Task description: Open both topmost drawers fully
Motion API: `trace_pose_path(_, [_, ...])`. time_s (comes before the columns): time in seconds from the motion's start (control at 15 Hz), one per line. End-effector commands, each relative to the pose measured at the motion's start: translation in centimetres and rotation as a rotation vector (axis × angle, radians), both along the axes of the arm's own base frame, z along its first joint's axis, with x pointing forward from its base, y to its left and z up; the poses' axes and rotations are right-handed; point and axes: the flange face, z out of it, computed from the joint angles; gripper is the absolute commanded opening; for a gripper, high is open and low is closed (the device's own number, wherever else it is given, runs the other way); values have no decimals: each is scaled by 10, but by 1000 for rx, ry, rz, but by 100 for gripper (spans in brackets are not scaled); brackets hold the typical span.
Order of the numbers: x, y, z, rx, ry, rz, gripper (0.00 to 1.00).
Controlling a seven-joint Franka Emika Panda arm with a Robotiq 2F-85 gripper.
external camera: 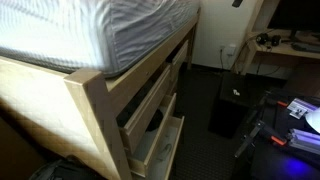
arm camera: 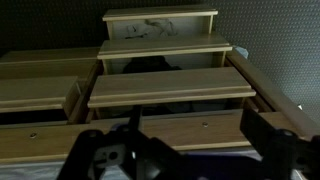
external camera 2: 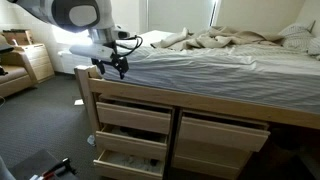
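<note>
Black gripper point(arm camera: 195, 124) parts fill the bottom of the wrist view, the fingers point(arm camera: 265, 130) spread wide with nothing held between them. Just beyond them runs the pale wooden bed rail point(arm camera: 150, 132). Past it the drawers of one column step outward. The top drawer point(arm camera: 170, 88) is pulled out part of the way, the middle drawer point(arm camera: 165, 48) further, and the bottom drawer point(arm camera: 160, 20) furthest. Something dark lies inside the middle one, too dim to name. At the left edge of that view more pale-wood drawer edges show, but I cannot tell which row they belong to.

In an exterior view the white arm point(external camera 2: 60, 12) reaches over the bed corner, and the gripper hangs just above the rail, touching nothing. Beside the stepped column, the second top drawer point(external camera 2: 222, 130) stands out somewhat from the frame; how far it could still travel cannot be judged. Above both lies the mattress point(external camera 2: 190, 75) in a grey striped sheet, with a rumpled beige blanket point(external camera 2: 230, 42) farther back. A small wooden dresser point(external camera 2: 35, 62) stands near the far wall, across dark carpet point(external camera 2: 40, 120). Seen from the bed's end in an exterior view, a black box point(external camera: 228, 112) sits on the floor and a desk point(external camera: 285, 50) stands beyond it.
</note>
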Motion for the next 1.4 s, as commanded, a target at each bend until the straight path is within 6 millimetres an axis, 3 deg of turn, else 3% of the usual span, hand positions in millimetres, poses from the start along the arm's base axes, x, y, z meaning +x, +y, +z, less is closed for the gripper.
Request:
trace_pose_path(0.0, [0,0,0,0,1,0,100])
trace_pose_path(0.2, [0,-2,1,1,1,-45,100])
trace_pose_path(0.33, [-3,-22,0,67,27,-175,100])
trace_pose_path(0.4, [-10,-41,-6,94,43,-215,100])
trace_pose_path(0.47, [6,-75,-12,123,54,-261,100])
trace_pose_path(0.67, [-8,-149,-49,171,75,-442,100])
trace_pose_path(0.93, [-60,-222,-128,239,152,-691,100])
trace_pose_path(1.0, [-68,-230,-146,252,173,-753,100])
trace_pose_path(1.07, [-74,-235,-150,292,185,-807,100])
trace_pose_path(1.13, [-65,-229,-131,257,174,-726,100])
trace_pose_path(1.27, [-72,-236,-148,278,199,-775,100])
trace_pose_path(1.33, [-66,-235,-144,250,190,-781,100])
